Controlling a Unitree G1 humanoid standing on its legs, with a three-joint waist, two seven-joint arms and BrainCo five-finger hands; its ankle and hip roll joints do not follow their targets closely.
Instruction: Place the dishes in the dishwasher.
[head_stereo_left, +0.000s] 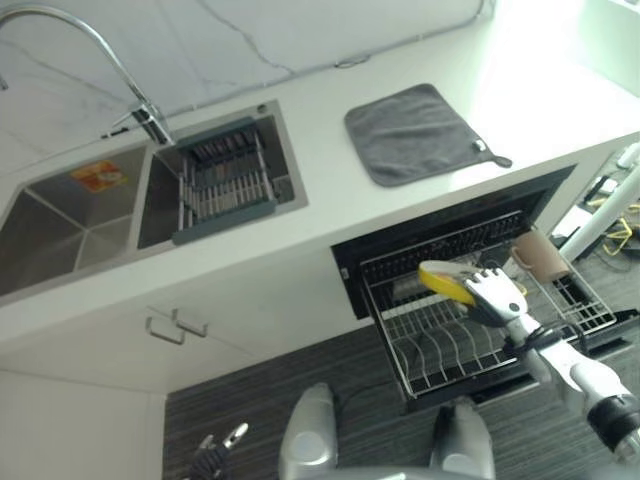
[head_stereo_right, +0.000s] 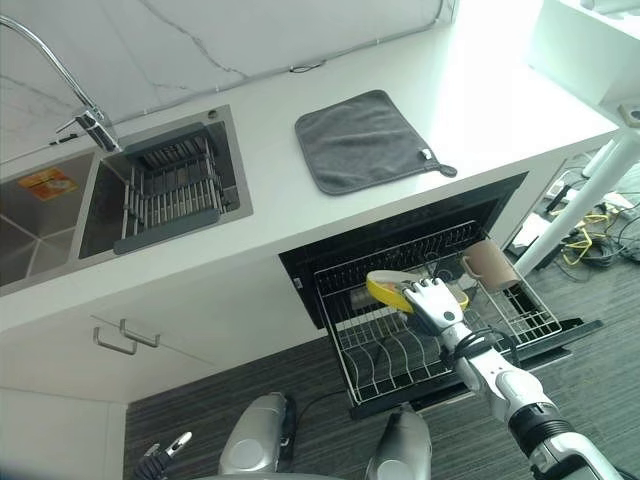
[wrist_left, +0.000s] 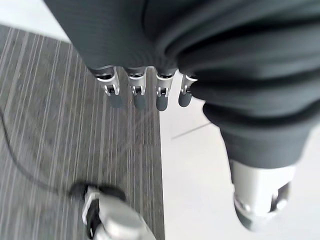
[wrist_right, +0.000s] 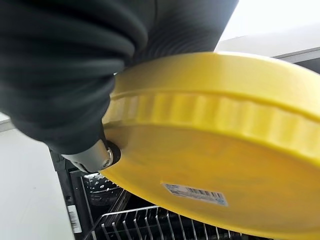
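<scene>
The right hand (head_stereo_right: 432, 303) is clamped on a yellow plate (head_stereo_right: 392, 289); the right wrist view shows the plate's underside and fluted rim pressed against the palm, thumb tucked under the rim. The plate is held over the pulled-out dishwasher rack (head_stereo_right: 362, 352), above its middle and clear of the wires. It is tilted steeply, its broad side toward the dishwasher opening (head_stereo_right: 400, 225).

The rack's plate tines (head_stereo_right: 395, 358) stand directly below and slightly nearer the robot than the plate. They run in upright rows, but in my judgement the plate can be lowered onto the rack without first being turned onto its edge; that lowering is the next move. A tan mug (head_stereo_right: 489, 265) sits at the rack's right rear corner, well apart from the plate.

The left hand (wrist_left: 145, 92) hangs low beside the floor (wrist_left: 60, 125), well away from the rack, fingers straight and relaxed, empty. The right arm is plainly the nearer.
</scene>
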